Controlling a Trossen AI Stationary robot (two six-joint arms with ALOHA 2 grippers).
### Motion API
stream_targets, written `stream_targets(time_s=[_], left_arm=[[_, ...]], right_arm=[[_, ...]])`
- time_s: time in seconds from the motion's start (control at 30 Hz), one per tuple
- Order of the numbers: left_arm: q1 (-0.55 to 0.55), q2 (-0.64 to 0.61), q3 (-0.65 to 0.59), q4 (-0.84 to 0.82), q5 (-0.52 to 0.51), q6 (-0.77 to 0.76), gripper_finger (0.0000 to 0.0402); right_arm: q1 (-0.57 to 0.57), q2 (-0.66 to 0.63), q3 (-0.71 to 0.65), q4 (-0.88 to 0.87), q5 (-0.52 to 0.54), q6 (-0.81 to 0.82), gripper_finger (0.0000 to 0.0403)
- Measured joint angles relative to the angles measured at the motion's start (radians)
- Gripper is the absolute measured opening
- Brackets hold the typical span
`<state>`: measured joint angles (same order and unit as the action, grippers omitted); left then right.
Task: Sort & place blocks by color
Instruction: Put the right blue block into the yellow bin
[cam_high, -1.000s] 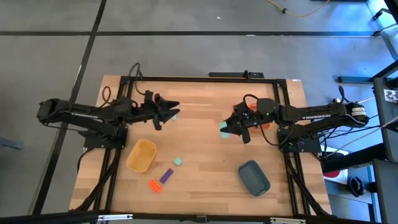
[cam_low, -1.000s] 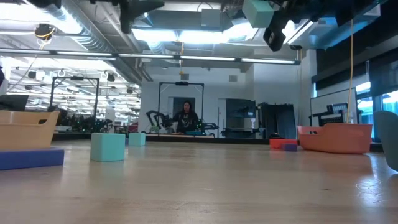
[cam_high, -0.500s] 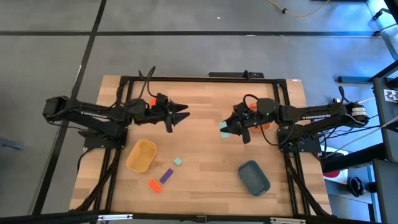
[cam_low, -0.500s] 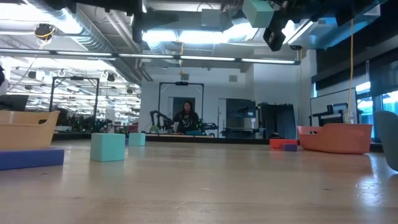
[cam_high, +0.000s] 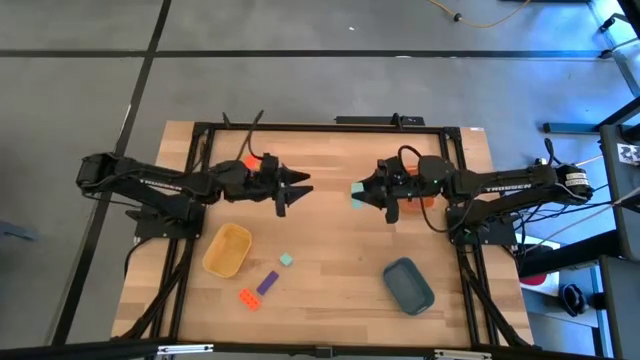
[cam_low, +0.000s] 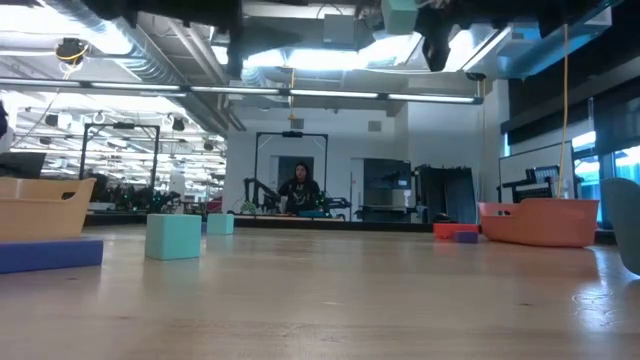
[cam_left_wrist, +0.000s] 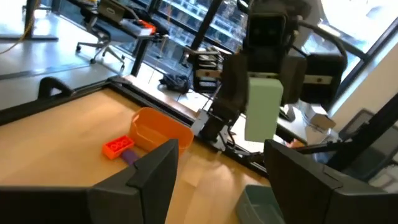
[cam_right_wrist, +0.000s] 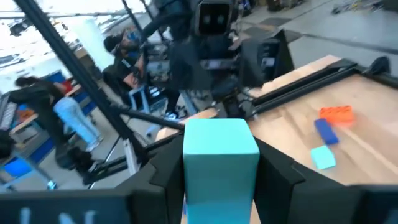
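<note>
Your right gripper (cam_high: 372, 192) hangs above the table's middle, closed on a pale teal block (cam_high: 358, 191); its wrist view shows the block (cam_right_wrist: 221, 163) as a smooth matte oblong pinched between both dark fingers (cam_right_wrist: 163, 171). Your left gripper (cam_high: 300, 187) faces it from across the gap, tips apart and nothing between them; its wrist view shows the two blunt black fingers (cam_left_wrist: 144, 174) spread wide, with the held block (cam_left_wrist: 263, 107) straight ahead.

Below and behind the left gripper sits the yellow tray (cam_high: 227, 249), rounded and shallow. Past it lie a small squarish teal block (cam_high: 286, 260), a purple oblong (cam_high: 267, 283) and a studded red-orange brick (cam_high: 247, 298), all on pale wood planks (cam_high: 330, 250).

Below the right gripper: the dark teal tray (cam_high: 408, 284). Behind the right gripper: the orange tray (cam_left_wrist: 160, 129), mostly hidden from above but plain in the left wrist view, a red-orange studded brick (cam_left_wrist: 117, 147) and a purple block (cam_left_wrist: 129, 157) just beside it.

The low view shows the far room, with a person (cam_low: 299, 189) seated there; the teal block (cam_low: 173, 236) looks large in it.
</note>
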<state>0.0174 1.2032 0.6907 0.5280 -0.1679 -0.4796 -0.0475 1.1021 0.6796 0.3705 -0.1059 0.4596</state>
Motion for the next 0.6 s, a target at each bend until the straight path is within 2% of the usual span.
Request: stream_targets(time_s=[0.23,0.43,0.6], left_arm=[[0.005,0.157,0.139,0.003,0.139,0.109,0.0229],[0.014,0.247,0.209,0.002,0.184,0.122,0.0229],[0.023,0.283,0.233,0.002,0.178,0.095,0.0229]], right_arm=[[0.000,0.058,-0.002,0.103,0.088,-0.044,0.0137],[0.000,0.112,-0.002,0.202,0.097,-0.050,0.0137],[0.000,0.138,-0.002,0.244,0.091,-0.050,0.0137]])
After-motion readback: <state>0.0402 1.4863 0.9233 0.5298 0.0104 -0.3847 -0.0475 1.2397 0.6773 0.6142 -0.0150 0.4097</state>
